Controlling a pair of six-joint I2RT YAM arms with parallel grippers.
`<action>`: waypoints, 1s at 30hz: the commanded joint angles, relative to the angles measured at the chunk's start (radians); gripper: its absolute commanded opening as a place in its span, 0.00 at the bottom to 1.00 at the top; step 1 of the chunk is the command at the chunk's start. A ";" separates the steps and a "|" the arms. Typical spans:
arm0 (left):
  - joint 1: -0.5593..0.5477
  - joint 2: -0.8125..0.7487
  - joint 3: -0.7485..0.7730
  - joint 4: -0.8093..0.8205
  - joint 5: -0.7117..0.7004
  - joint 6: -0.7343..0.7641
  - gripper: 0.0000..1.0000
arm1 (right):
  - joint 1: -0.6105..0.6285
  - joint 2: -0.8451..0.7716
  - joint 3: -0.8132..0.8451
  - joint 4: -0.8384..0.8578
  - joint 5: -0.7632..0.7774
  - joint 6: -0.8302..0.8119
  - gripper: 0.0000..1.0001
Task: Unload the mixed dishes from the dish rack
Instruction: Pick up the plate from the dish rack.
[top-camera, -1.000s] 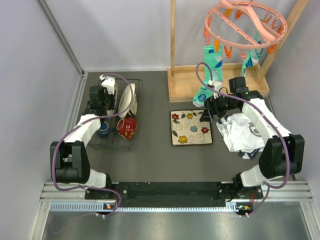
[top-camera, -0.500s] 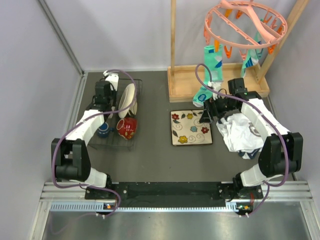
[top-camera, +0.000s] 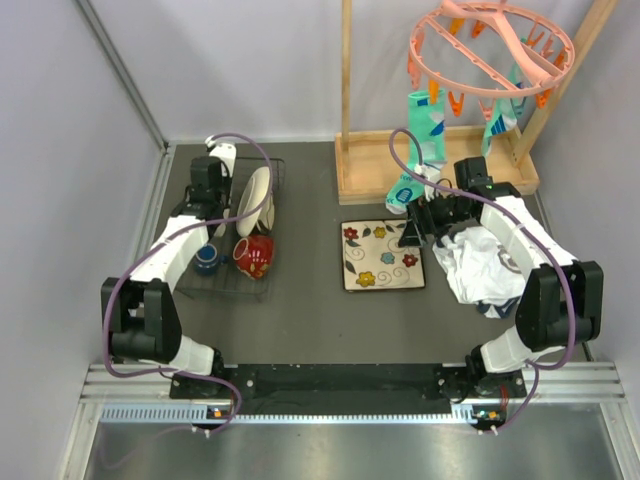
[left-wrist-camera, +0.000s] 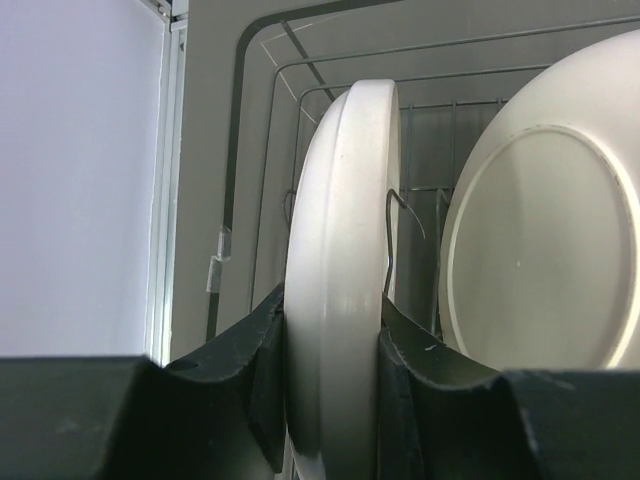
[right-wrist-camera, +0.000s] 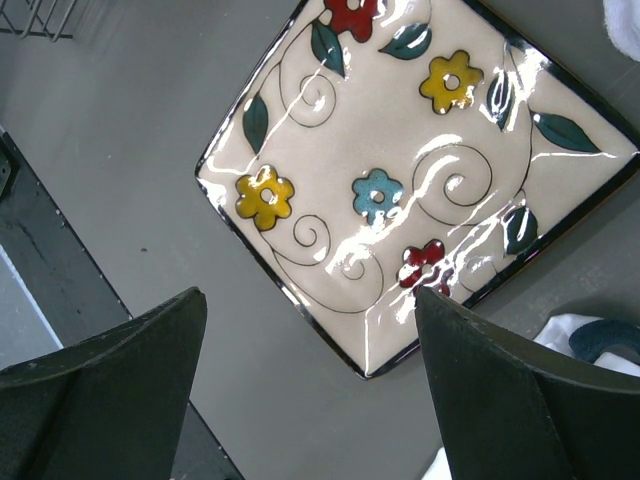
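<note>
Dark tabletop (top-camera: 310, 310), dish rack (top-camera: 230, 290) at its left rear. Left end effector (left-wrist-camera: 332, 310) pinches the rim of an upright cream plate (left-wrist-camera: 345, 200) standing in the rack; best lifted straight up, slowly, to clear the tine (left-wrist-camera: 390, 245) and neighbouring dish (left-wrist-camera: 540, 250). Right end effector (right-wrist-camera: 305, 330) hangs spread over the square floral plate (right-wrist-camera: 400, 170), flat on the tabletop.

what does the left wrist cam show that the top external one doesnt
Only left wrist: the left gripper clamps both faces of an upright cream dish, and a second dish beside it shows its foot ring. Only top external: the square floral plate flat on the table, the red mug, the blue mug and the right gripper. Both: the two cream dishes standing in the dish rack.
</note>
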 joint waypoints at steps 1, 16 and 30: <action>-0.009 -0.056 0.097 0.118 -0.034 0.018 0.00 | 0.007 -0.003 -0.004 0.031 -0.032 -0.011 0.85; -0.012 -0.062 0.117 0.114 -0.045 0.023 0.00 | 0.006 -0.006 -0.008 0.030 -0.037 -0.014 0.85; -0.012 -0.082 0.132 0.118 -0.089 0.055 0.00 | 0.007 -0.003 -0.011 0.029 -0.040 -0.015 0.85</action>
